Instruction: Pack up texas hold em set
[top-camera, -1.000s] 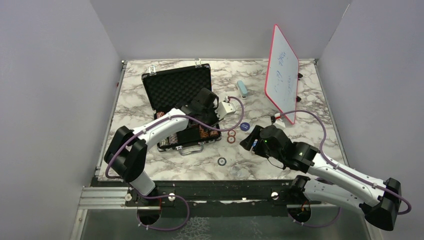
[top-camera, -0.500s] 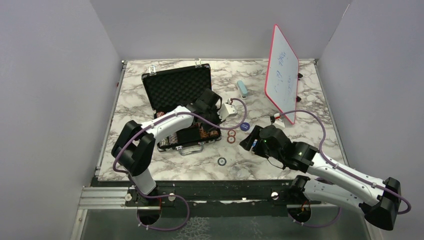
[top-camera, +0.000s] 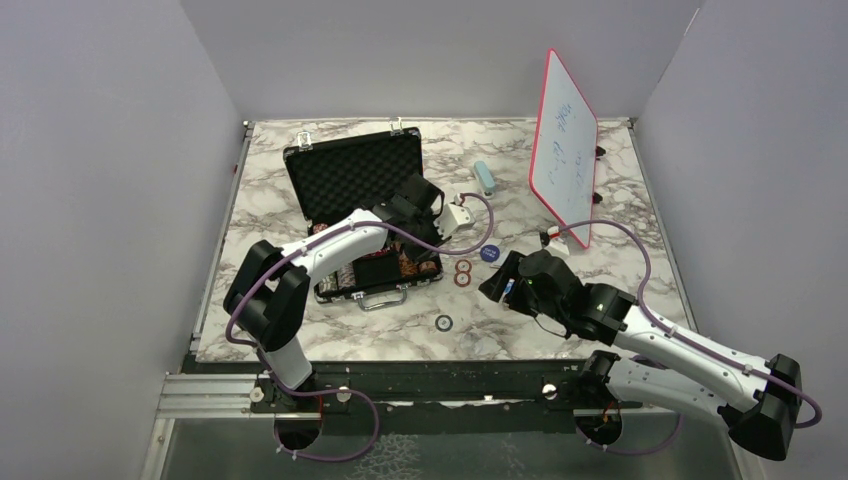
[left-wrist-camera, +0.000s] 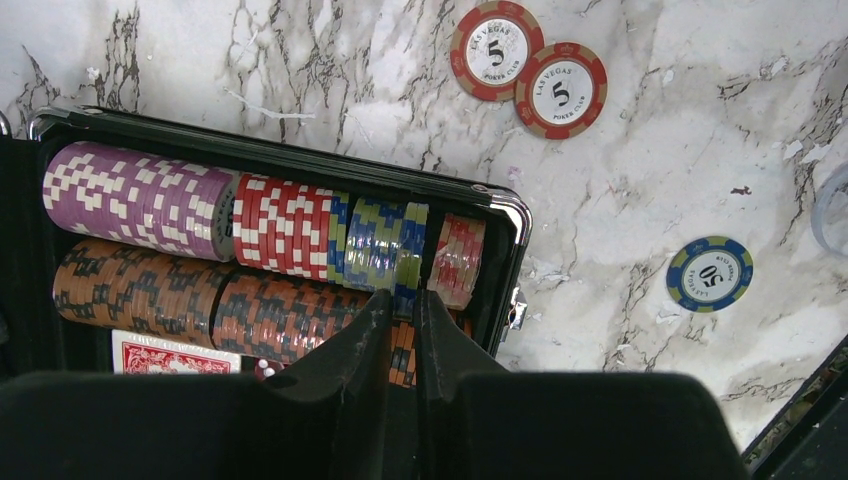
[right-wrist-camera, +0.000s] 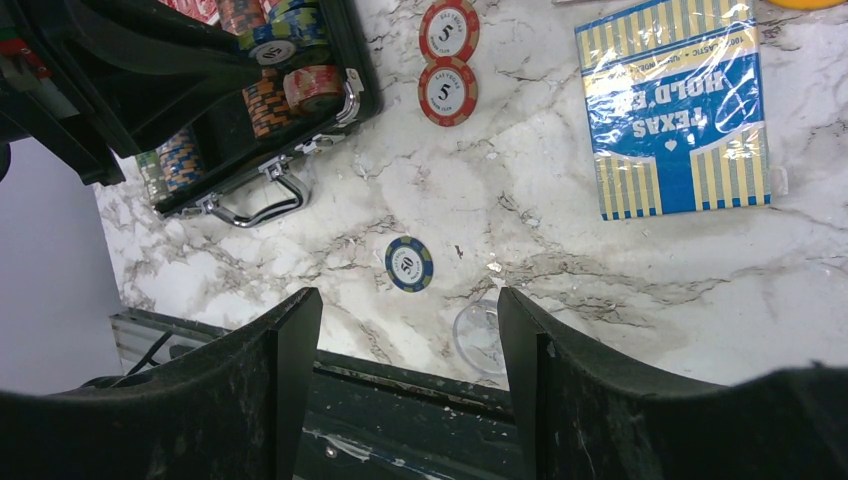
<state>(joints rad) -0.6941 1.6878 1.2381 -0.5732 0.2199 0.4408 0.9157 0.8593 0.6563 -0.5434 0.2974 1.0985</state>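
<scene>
Since the small black briefcase (top-camera: 352, 172) lies open at the back left of the marble counter (top-camera: 262, 205), we can see its foam-lined lid standing up behind the tray. The left arm (top-camera: 330, 244) reaches over the tray's right end. Its jaws hang just above the chips there, a narrow slit showing between them and nothing visibly held.

Through the left wrist camera we see the chips lying on edge in rows inside the case: a purple-and-white row (left-wrist-camera: 135, 198), a red-and-white run (left-wrist-camera: 285, 225) beside it, then blue-and-green ones (left-wrist-camera: 378, 240), with orange-and-black rows (left-wrist-camera: 190, 295) below. A corner of the red card deck (left-wrist-camera: 165, 357) shows beneath those rows. Whether the fingertips touch the chips we cannot tell.

Outside the case, two red chips marked 5 (left-wrist-camera: 528, 68) lie touching each other on the counter, just beyond the case's right corner. A blue chip marked 50 (left-wrist-camera: 709, 274) lies alone, nearer the front edge.

The right arm (top-camera: 680, 352) is held over the counter to the right of the case, its jaws spread wide with nothing between them. Its wrist camera shows the blue card deck (right-wrist-camera: 680, 105), still in plastic wrap, flat on the marble, and a small clear round piece (right-wrist-camera: 480, 336) near the front edge.

At the back right the red-framed whiteboard (top-camera: 563, 160) stands tilted, with the pale blue block (top-camera: 484, 177) between it and the case.
</scene>
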